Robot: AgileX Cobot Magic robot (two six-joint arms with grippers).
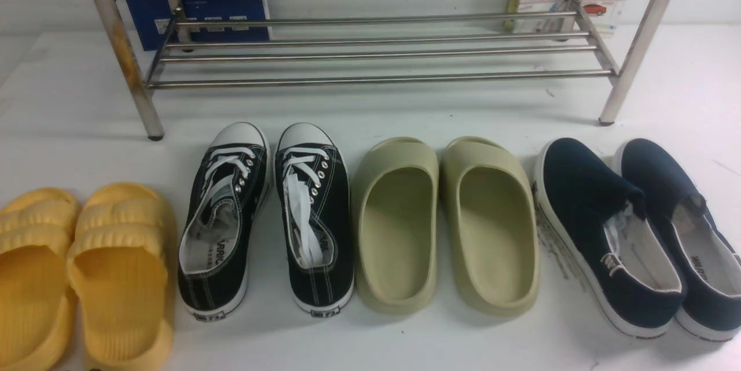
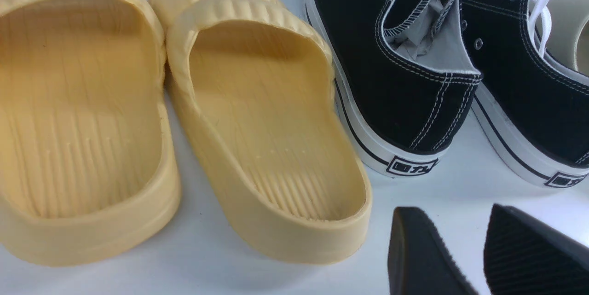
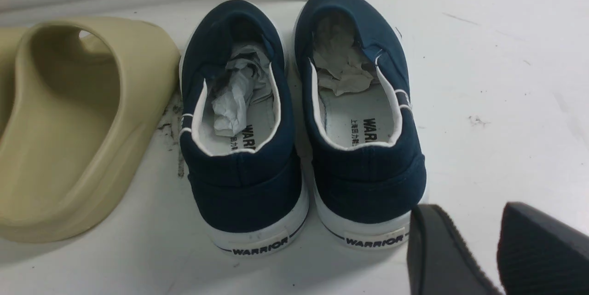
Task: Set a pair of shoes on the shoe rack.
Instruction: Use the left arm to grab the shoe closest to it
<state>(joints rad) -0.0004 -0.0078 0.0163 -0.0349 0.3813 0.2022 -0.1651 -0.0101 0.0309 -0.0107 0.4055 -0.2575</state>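
Front view: the pair of black sneakers point(image 1: 315, 226) stands on the desk point(image 1: 405, 342) before the shoe rack point(image 1: 382, 79), between yellow slippers point(image 1: 121, 255) and olive slippers point(image 1: 399, 226). Left wrist view: the left pincer point(image 2: 453, 221) is spread and empty, near the sneakers' heels. Right wrist view: the right pincer point(image 3: 469, 221) is also spread and empty, near navy slip-ons point(image 3: 244, 184).

Yellow slippers point(image 1: 121, 261), olive slippers point(image 1: 399, 226) and navy slip-ons point(image 1: 584, 186) sit in a row.
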